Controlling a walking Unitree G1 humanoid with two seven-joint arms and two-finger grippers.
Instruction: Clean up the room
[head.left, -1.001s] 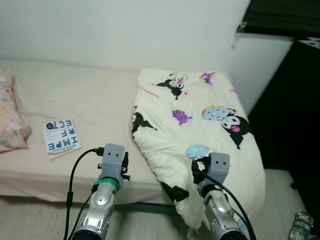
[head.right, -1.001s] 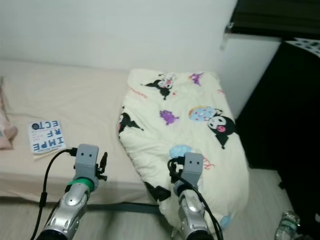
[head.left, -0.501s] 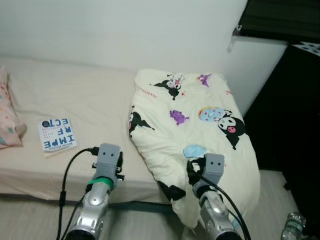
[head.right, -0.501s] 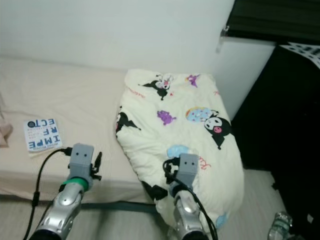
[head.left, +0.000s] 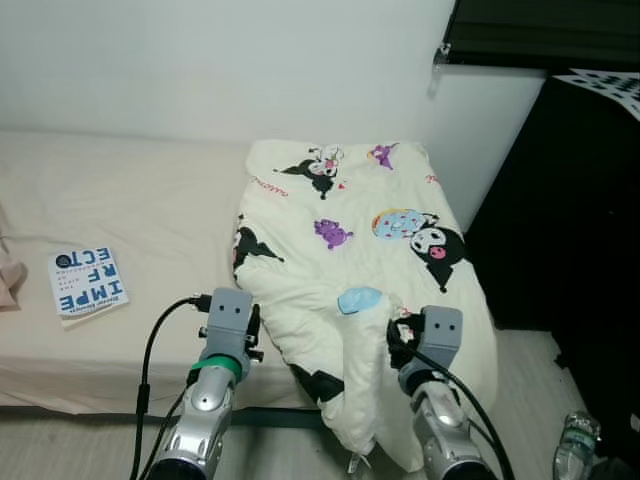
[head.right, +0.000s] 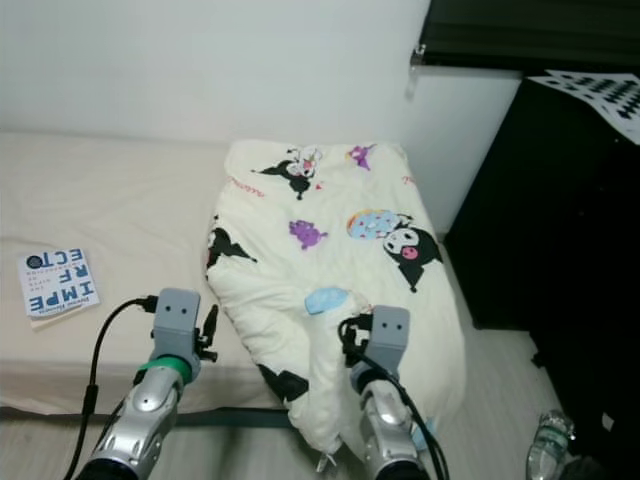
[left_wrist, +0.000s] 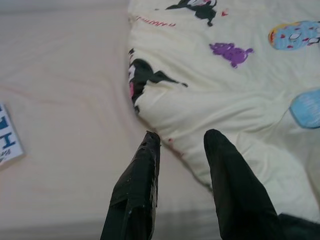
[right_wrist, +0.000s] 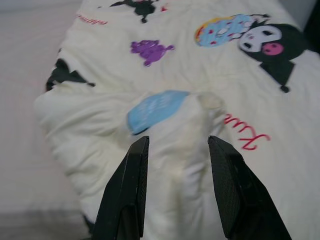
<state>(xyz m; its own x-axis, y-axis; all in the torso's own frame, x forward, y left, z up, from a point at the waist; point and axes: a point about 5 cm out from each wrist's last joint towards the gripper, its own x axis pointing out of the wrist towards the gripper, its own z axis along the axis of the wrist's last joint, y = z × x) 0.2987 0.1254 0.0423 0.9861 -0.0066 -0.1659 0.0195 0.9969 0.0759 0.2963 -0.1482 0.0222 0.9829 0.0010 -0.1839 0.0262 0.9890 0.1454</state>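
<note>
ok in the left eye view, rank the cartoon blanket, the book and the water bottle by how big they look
1. cartoon blanket, by far the largest.
2. book.
3. water bottle, smallest, though the picture's edge cuts it off, so its full size is unsure.

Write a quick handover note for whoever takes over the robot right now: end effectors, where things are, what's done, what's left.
Left end effector: open, empty, poised over the bed at the near left edge of the comforter.
Right end effector: open, empty, poised over the comforter's near end, by its blue patch.
Comforter: spread mostly flat over the bed's right end, rumpled at its near part, with its lower corner hanging over the side toward the floor.
Book: lying flat on the mattress, to the left.
Plastic bottle: on the floor at far right.
Done: nothing grasped.
Left: straighten the comforter, then probably put away the book and bottle.
</note>
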